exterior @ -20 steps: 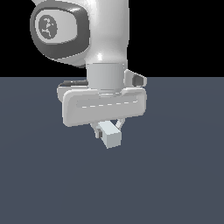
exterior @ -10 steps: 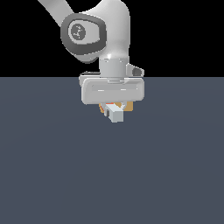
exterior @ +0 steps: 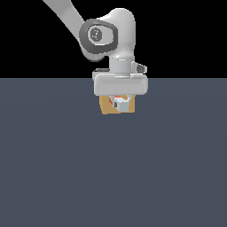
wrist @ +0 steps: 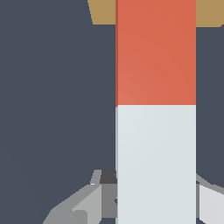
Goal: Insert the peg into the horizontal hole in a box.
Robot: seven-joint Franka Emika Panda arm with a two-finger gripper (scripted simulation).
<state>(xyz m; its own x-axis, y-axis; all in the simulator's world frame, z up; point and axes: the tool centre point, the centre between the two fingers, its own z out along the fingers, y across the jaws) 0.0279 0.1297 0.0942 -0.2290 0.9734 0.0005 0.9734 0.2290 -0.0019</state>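
A: What has changed?
B: The gripper (exterior: 119, 101), clamped on the peg (wrist: 155, 109), has been carried to upper centre, against the box (exterior: 106, 107).
A: Consequence?
B: Orange end faces the box; insertion is judged imminent. The hole is hidden.

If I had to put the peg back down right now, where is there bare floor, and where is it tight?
The dark grey floor is bare on the near side of the tan ochre box and out to the exterior view's left and right. It is crowded only at the box, where the gripper holds the orange-red and pale grey peg close to its face.
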